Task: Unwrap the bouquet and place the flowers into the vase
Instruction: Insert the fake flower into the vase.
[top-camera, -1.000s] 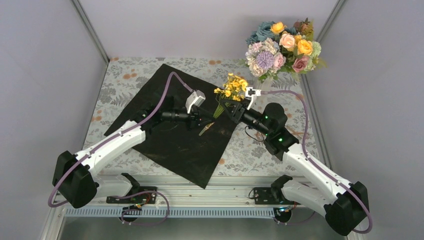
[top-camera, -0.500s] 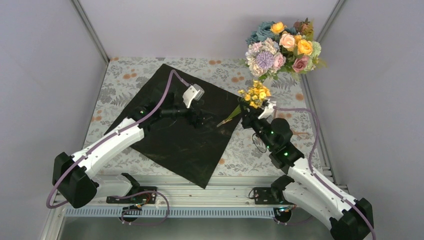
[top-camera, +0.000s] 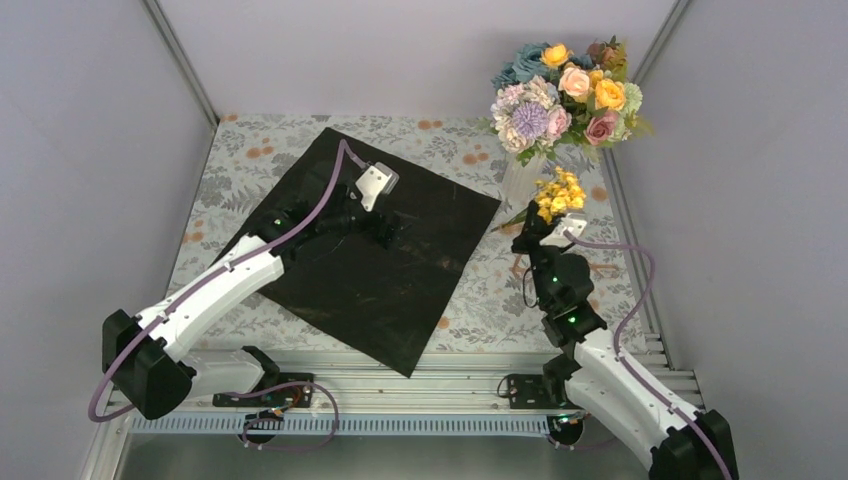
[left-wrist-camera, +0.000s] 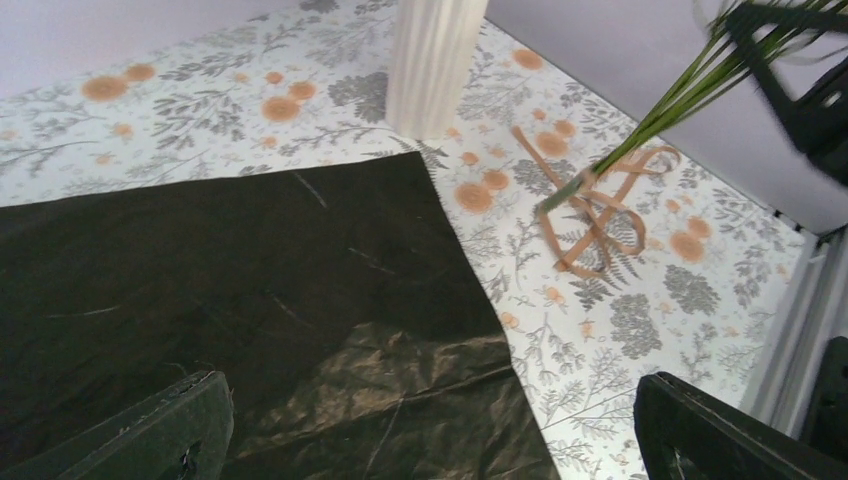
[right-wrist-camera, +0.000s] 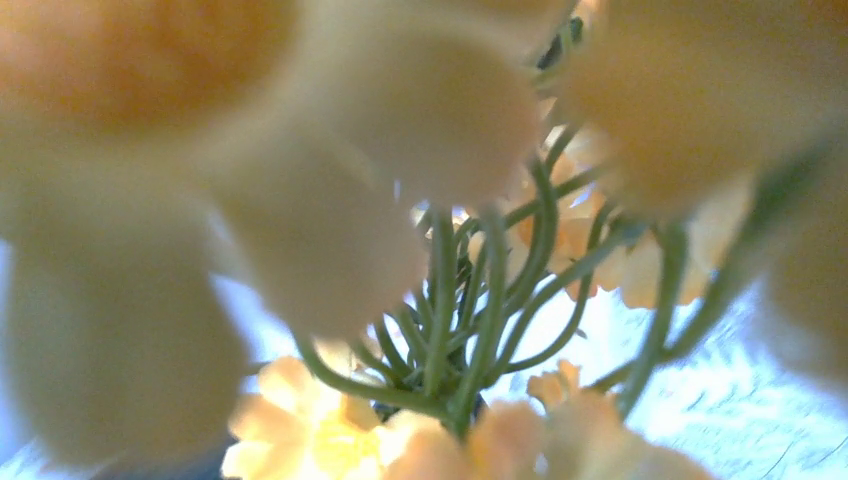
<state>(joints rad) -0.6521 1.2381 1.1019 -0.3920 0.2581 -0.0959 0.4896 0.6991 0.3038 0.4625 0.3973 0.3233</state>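
Observation:
The black sheet (top-camera: 400, 280) lies spread flat on the table, with no flowers left on it. My left gripper (top-camera: 387, 231) hovers high over its far part, open and empty; its fingers (left-wrist-camera: 150, 430) frame the sheet (left-wrist-camera: 250, 280) in the left wrist view. My right gripper (top-camera: 530, 228) is shut on a sprig of yellow flowers (top-camera: 560, 193), held in the air just right of the white ribbed vase (top-camera: 520, 180). The vase holds a full bunch of flowers (top-camera: 565, 95). Yellow blooms and green stems (right-wrist-camera: 470, 330) fill the right wrist view and hide its fingers.
A tan ribbon (left-wrist-camera: 600, 210) lies loose on the floral tablecloth (left-wrist-camera: 200, 110) right of the sheet, near the vase's foot (left-wrist-camera: 432, 60). Grey walls and metal posts close in the back and sides; the right wall stands near the vase.
My left gripper opened, let go of the sprig and drew back left over the sheet. My right arm carried the yellow sprig off the sheet rightwards, to beside the vase.

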